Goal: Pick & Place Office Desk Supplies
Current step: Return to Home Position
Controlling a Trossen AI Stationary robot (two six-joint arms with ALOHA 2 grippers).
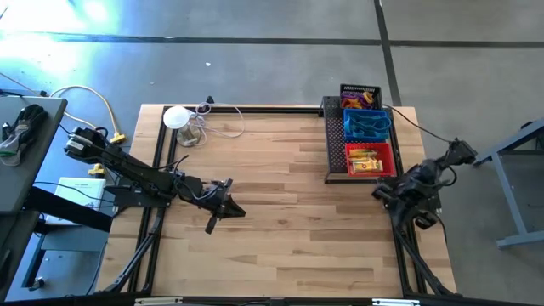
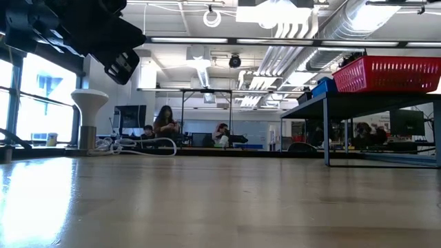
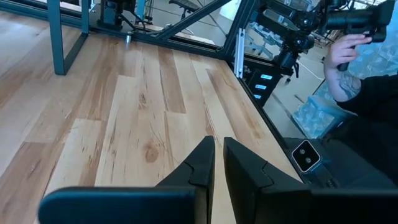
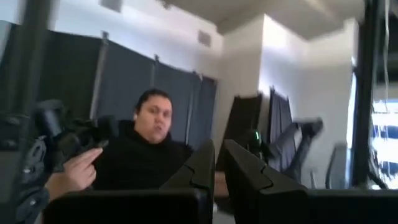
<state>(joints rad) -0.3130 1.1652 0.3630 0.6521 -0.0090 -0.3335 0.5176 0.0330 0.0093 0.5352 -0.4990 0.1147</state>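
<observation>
In the high view three small mesh baskets stand in a row at the table's far right: a black one with purple, orange and red bits, a blue one, and a red one with small yellow items. My left gripper hangs over bare wood left of the table's middle, far from the baskets, its fingers shut on nothing. My right arm sits folded at the right edge, near the red basket. Its gripper is shut and points out into the room.
The baskets sit on a raised black mesh shelf. A white round disc with cables lies at the far left corner. A person holding a device is off the table's near side. Bare wood spans the middle.
</observation>
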